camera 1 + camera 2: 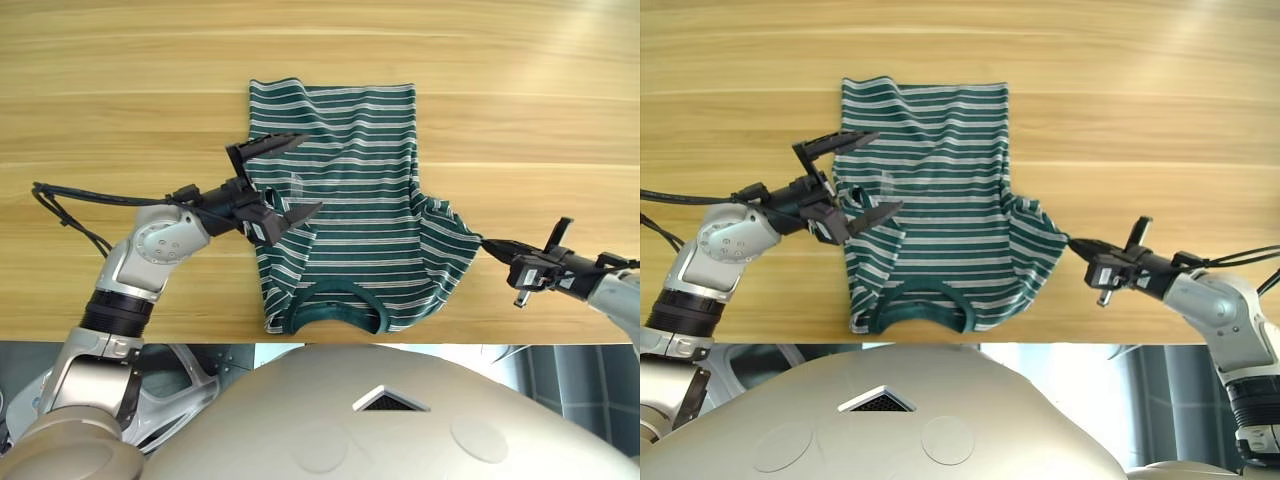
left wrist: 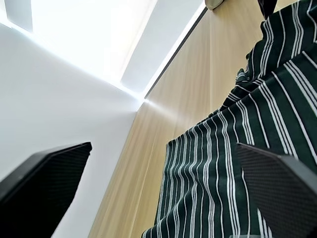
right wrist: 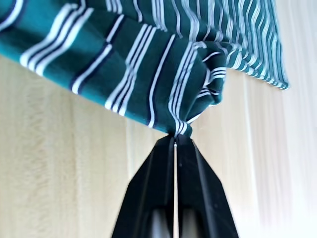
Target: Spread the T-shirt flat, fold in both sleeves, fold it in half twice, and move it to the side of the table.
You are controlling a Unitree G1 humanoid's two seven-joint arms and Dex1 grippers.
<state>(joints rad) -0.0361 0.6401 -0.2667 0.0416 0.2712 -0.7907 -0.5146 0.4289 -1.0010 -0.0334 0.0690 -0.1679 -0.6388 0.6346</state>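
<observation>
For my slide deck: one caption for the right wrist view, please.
Right claw, shut, pinches the sleeve tip of the striped T-shirt above the wooden table.

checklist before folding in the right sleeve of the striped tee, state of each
Right tool shut on the sleeve tip of the green striped cotton T-shirt: ok.
Left tool open above the shirt's left edge: ok.
Left tool clear of the cloth: ok.
No sleeve sticking out on the left side: ok.
Cloth flat near the held sleeve: not ok, bunched.
Shirt wholly on the light wooden table: ok.
</observation>
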